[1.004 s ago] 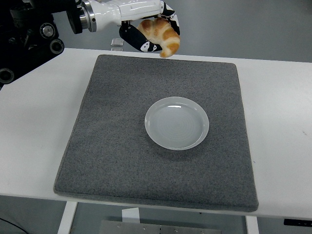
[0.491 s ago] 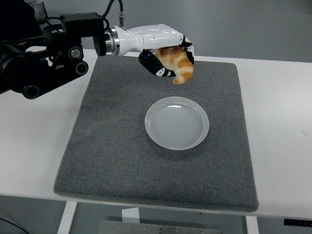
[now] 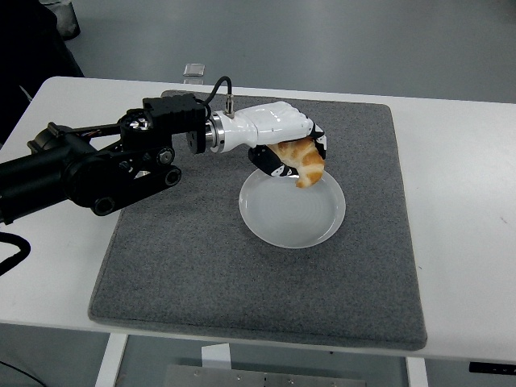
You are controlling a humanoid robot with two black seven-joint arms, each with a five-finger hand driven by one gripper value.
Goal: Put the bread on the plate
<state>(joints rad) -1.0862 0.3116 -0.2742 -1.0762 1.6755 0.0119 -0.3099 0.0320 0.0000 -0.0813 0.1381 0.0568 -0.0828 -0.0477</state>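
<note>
We see a white table (image 3: 459, 161), and on it lies a large grey mat (image 3: 201, 258) that covers most of the working area. Our left arm (image 3: 89, 173) comes in from the left edge and reaches over the mat. Near the middle of the mat stands a white plate (image 3: 286, 222), round and shallow, with nothing lying in it. The left hand (image 3: 282, 141) hangs over the far-left rim of the plate. Its fingers are curled around the bread (image 3: 305, 161), a golden croissant, so the hand is grasping it. The bread points down toward the plate, but we cannot tell if its tip touches the plate or is just above it. The right hand does not show.

We judge that the risk now is the place of release. The bread is over the rim side of the plate, not over the centre. If we open the fingers here, it could land on the rim and roll onto the mat. The curved shape could also catch on a finger when the hand opens, and then it would fall crooked or push the light plate aside.
</note>
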